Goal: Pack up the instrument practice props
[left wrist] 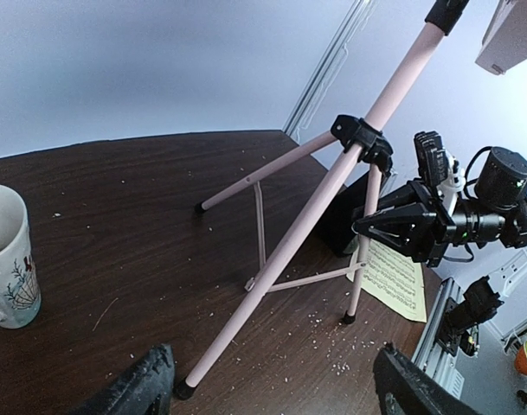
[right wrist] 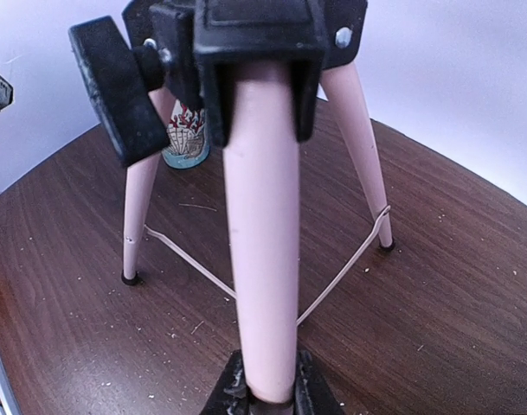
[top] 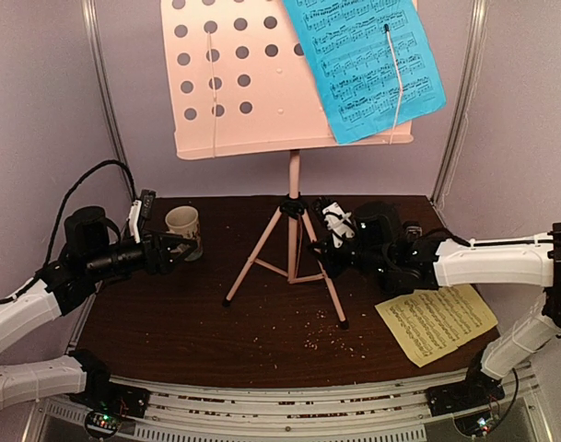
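The pink perforated music stand (top: 234,78) stands mid-table on its tripod legs (top: 262,260). A blue sheet-music page (top: 368,64) rests on its desk at the right. A yellow page (top: 437,322) lies flat on the table at the right, also seen in the left wrist view (left wrist: 393,278). My right gripper (top: 328,243) is shut on the stand's front right leg (right wrist: 261,259), its fingers (right wrist: 228,391) clasping it partway up. My left gripper (left wrist: 276,398) is wide open and empty, to the left of the stand. The metronome is not clearly seen; a dark shape (left wrist: 337,226) stands behind the legs.
A beige mug (top: 184,230) stands at the back left, right beside my left gripper (top: 181,247); it also shows in the left wrist view (left wrist: 5,259). Crumbs are scattered over the dark wooden table (top: 169,322). Walls and metal posts (top: 105,83) close in the back.
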